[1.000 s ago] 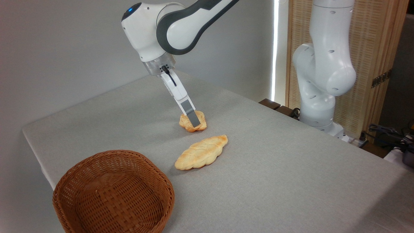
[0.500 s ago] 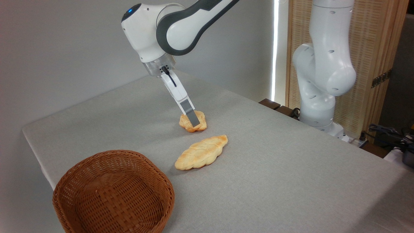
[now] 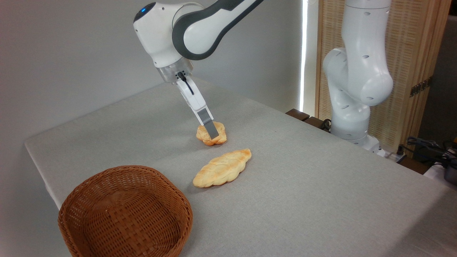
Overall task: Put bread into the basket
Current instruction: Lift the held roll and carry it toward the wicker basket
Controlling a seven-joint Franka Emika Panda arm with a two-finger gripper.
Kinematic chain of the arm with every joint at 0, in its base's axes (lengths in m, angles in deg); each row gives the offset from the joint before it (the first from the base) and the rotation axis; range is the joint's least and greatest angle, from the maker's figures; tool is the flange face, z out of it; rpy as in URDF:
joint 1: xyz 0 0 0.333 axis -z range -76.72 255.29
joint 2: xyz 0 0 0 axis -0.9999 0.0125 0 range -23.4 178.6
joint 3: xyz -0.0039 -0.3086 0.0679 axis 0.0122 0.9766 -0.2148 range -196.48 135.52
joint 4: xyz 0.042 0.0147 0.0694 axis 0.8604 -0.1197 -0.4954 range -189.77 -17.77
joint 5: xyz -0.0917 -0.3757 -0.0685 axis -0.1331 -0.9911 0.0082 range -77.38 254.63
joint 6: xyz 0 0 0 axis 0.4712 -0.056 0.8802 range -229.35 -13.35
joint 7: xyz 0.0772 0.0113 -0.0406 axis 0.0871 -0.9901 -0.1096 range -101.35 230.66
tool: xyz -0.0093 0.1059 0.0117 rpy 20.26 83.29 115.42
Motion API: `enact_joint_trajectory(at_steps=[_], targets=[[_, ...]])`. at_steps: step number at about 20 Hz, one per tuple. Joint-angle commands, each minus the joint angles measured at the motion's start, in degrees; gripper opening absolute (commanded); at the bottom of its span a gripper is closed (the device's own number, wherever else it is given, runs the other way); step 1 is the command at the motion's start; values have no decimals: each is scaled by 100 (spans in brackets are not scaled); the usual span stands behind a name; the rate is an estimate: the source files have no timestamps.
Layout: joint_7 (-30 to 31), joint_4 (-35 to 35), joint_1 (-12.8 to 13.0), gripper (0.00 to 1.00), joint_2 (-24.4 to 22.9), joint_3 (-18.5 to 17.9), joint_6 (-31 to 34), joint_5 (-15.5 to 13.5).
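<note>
Basket (image 3: 125,210) of brown wicker sits at the near left corner of the grey table (image 3: 321,200), with nothing in it. Further right lies a pale braided loaf (image 3: 222,167), and just behind it the bread (image 3: 211,133), gripped between the gripper's (image 3: 212,132) closed fingers, low over the cloth. Whether it touches the table cannot be told. On the far right stands a white arm base (image 3: 353,78).
</note>
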Motion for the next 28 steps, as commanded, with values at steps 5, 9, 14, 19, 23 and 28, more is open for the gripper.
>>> enact_joint_trajectory(at_steps=[5, 9, 14, 19, 23, 28], targets=[[-15, 403, -9, 51, -90, -169, -44, -29], [2, 746, -18, 51, -82, -475, -131, -20], [20, 941, -27, 51, -90, -810, -544, -3], [-15, 958, -27, 53, -90, -1302, -1229, 6], [-24, 958, -27, 56, -82, -1549, -1748, 6], [-33, 949, -44, 56, -29, -1575, -2311, 15]])
